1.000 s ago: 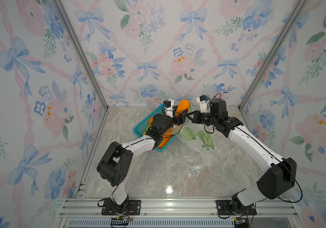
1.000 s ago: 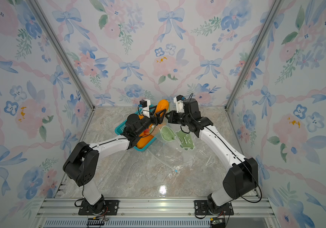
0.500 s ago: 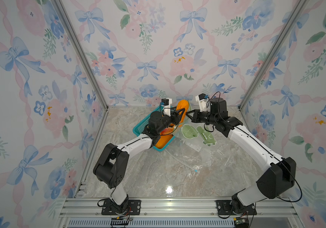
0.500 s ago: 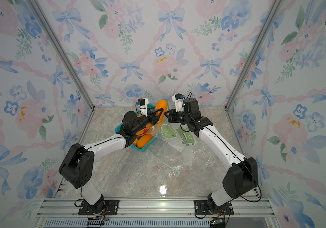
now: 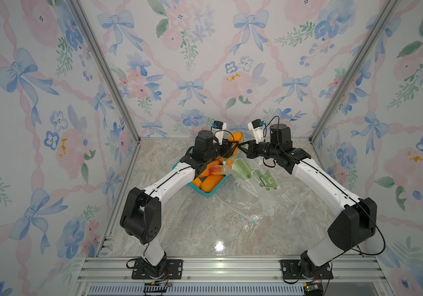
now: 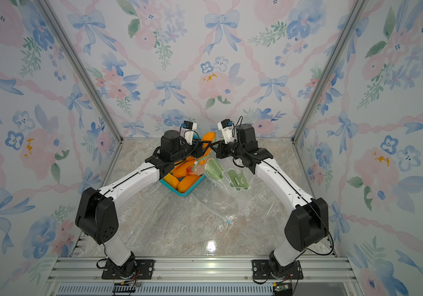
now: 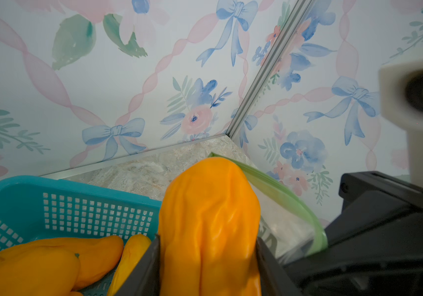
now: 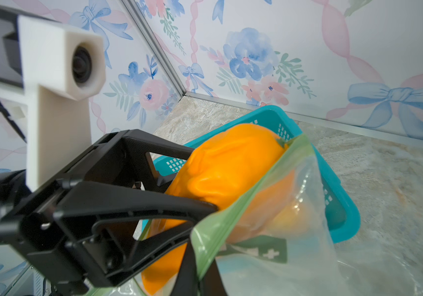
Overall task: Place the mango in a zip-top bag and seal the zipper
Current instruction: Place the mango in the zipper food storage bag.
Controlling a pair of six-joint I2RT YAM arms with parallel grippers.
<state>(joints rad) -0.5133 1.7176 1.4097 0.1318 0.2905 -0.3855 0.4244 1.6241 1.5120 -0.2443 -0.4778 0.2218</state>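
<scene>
My left gripper (image 7: 206,246) is shut on an orange mango (image 7: 208,217), one finger pressing each side. It holds the mango above the back end of the teal basket (image 5: 206,193). In both top views the mango (image 5: 236,138) (image 6: 209,137) sticks up between the two wrists. My right gripper (image 8: 200,271) is shut on the green zipper edge of the clear zip-top bag (image 8: 282,243), holding that edge raised. The mango (image 8: 231,164) sits at the bag's mouth, partly behind the green strip. The rest of the bag (image 5: 254,184) trails down onto the table.
The teal basket (image 7: 77,187) holds several more orange mangoes (image 5: 210,184) and a pinkish fruit (image 5: 214,169). A loose clear bag (image 5: 246,212) lies on the marble table toward the front. The back wall is close behind both wrists.
The left jaws have narrowed onto the mango, and the left wrist has edged toward the back wall. The right gripper keeps the same hold on the bag's edge.
</scene>
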